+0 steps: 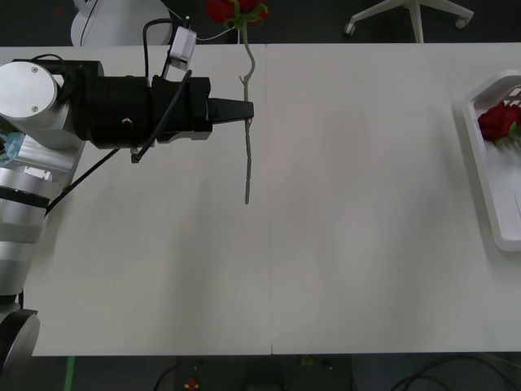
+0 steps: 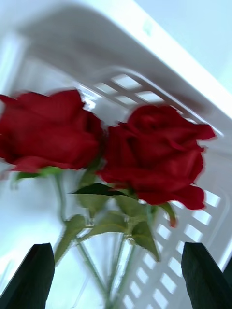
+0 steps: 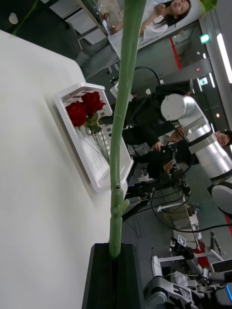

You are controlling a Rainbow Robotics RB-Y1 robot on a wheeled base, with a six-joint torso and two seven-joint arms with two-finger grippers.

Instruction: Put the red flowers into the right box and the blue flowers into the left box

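My left gripper (image 1: pixel 247 110) is shut on the thin green stem (image 1: pixel 247 155) of a red flower, held above the table's middle left. Its bloom (image 1: pixel 236 10) lies past the far table edge. In the left wrist view the stem (image 3: pixel 121 120) rises from between the closed black fingers (image 3: pixel 99 275). Two red flowers (image 2: pixel 154 154) lie in the right box (image 1: pixel 480 159), and my open right gripper (image 2: pixel 117 277) hovers just above their stems. The box (image 3: pixel 72 137) and its roses (image 3: pixel 84 108) also show far off. The blue flowers show partly behind my left arm; the left box is hidden.
The white table (image 1: pixel 350 244) is bare between the held stem and the right box. A pale blue patch (image 1: pixel 10 147) peeks out behind my left arm; it is part of the blue flowers. Chair legs (image 1: pixel 411 16) stand beyond the far edge.
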